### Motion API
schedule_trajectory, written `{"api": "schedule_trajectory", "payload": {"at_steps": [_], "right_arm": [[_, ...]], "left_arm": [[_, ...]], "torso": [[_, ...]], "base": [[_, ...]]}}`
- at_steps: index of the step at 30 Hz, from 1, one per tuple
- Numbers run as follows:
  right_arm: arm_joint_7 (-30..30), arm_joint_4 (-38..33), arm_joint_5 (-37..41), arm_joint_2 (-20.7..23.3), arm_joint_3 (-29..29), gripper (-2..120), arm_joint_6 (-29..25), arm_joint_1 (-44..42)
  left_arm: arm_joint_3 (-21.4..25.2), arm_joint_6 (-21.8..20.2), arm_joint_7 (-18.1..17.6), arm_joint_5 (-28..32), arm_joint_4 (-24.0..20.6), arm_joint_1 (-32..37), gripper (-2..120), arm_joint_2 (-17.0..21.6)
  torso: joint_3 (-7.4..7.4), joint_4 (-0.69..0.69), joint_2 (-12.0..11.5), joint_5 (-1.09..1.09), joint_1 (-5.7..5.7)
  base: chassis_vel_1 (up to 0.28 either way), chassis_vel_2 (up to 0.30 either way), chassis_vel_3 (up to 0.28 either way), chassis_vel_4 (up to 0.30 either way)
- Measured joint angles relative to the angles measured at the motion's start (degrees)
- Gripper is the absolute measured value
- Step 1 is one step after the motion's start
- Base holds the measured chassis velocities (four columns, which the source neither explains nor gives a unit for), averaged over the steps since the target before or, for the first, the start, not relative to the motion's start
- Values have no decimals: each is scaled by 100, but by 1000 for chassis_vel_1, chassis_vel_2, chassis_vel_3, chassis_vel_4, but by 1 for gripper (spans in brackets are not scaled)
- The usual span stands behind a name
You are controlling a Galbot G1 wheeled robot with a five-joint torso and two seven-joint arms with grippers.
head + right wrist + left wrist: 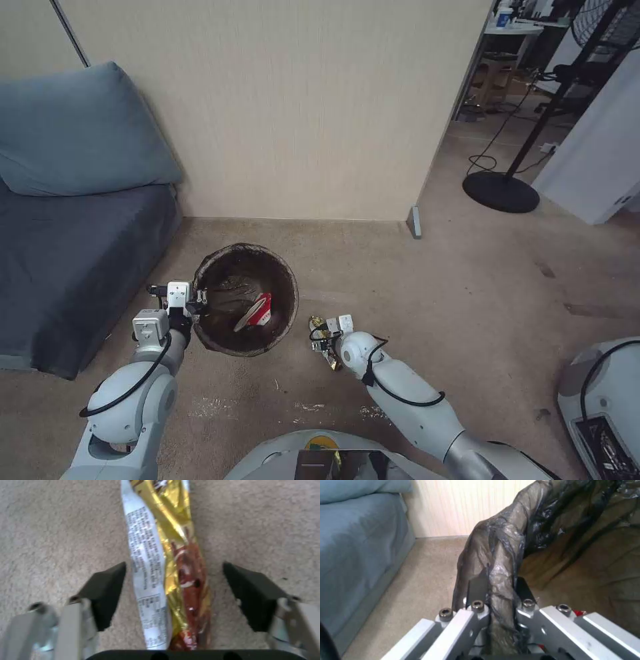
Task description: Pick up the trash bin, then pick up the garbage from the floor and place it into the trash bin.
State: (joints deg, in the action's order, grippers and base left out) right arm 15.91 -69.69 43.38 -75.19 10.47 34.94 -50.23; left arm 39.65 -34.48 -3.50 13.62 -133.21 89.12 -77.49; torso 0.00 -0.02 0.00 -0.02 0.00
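The trash bin (220, 267), round and lined with a dark brown bag, hangs just above the carpet in the head view with a red-and-white packet (260, 310) inside. My left gripper (199, 300) is shut on the bin's near-left rim; in the left wrist view its fingers (476, 587) pinch the bagged rim (501, 562). To the bin's right, my right gripper (325, 341) points down at the floor. It is open, its fingers (103, 592) straddling a yellow and silver snack wrapper (166, 567) that lies flat on the carpet between them, not gripped.
A blue-grey sofa (60, 253) with a cushion fills the left. A beige wall (300, 100) stands just behind the bin. A black fan base (500, 192) with a cable sits at the back right, and a white machine (603, 400) at the near right.
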Motion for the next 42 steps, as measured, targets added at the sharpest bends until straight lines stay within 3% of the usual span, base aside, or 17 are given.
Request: {"api": "schedule_trajectory", "payload": {"at_steps": [2, 7, 8, 14, 19, 28, 42], "right_arm": [[1, 32, -2, -19, -12, 58, -9, 6], [-4, 115, -9, -55, -33, 44, -40, 21], [-5, 138, -10, -67, -39, 36, -41, 27], [-7, 230, -29, -105, -68, 17, -65, 50], [-20, 178, -89, -92, -65, 0, -104, 28], [16, -599, -460, 156, -107, 0, -234, -133], [25, -3252, -372, 1552, -1188, 0, -172, -775]], "left_arm": [[-3, 2, 1, -2, 1, -5, 3, 0], [-5, 2, 4, -1, 7, -16, 3, 4], [1, 3, 4, 1, 9, -19, 3, 10], [11, 3, 6, 7, 10, -19, 3, 18], [11, 5, 8, 7, 10, -18, 3, 16], [5, 12, 11, 6, -30, -1, 3, 0], [51, 24, 21, 16, -115, 42, 3, 1]], "torso": [[0, -2, 0, -2, 0], [0, 0, 0, 1, 0], [0, -1, 0, -2, 0], [-1, 0, 1, -1, 0], [0, 7, 0, 8, 0], [1, 2, -1, 5, 0], [0, 0, -1, 3, 0]], "base": [[0, 0, 0, 0], [0, 0, 0, 0], [0, 0, 0, 0], [0, 0, 0, 0], [0, 0, 0, 0], [0, 0, 0, 0], [0, 0, 0, 0]]}}
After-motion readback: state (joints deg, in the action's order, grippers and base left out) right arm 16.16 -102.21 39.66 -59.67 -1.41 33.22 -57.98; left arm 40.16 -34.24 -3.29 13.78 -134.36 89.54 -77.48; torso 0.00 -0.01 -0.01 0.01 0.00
